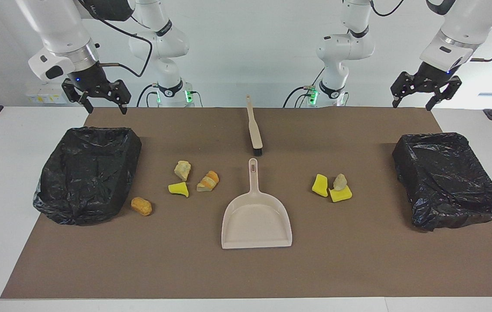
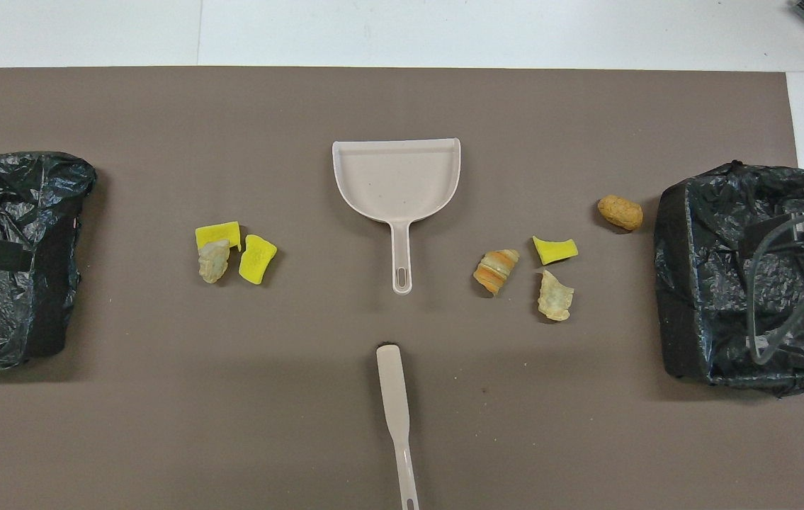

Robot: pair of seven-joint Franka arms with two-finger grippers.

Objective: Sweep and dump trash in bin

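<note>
Left fingers (image 1: 423, 100) and right fingers (image 1: 102, 99) hang apart, holding nothing. Below and between them lie 7 trash chunks (image 1: 207, 181), dustpan (image 1: 256, 216) and brush (image 1: 254, 130).

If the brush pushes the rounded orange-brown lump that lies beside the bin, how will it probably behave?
The orange-brown lump looks rounded and stubby, so it may roll rather than slide. It is far smaller than the dustpan, so it is probably light. Its grainy surface suggests that it could shed crumbs. It lies close to the bin, which could block it.
</note>
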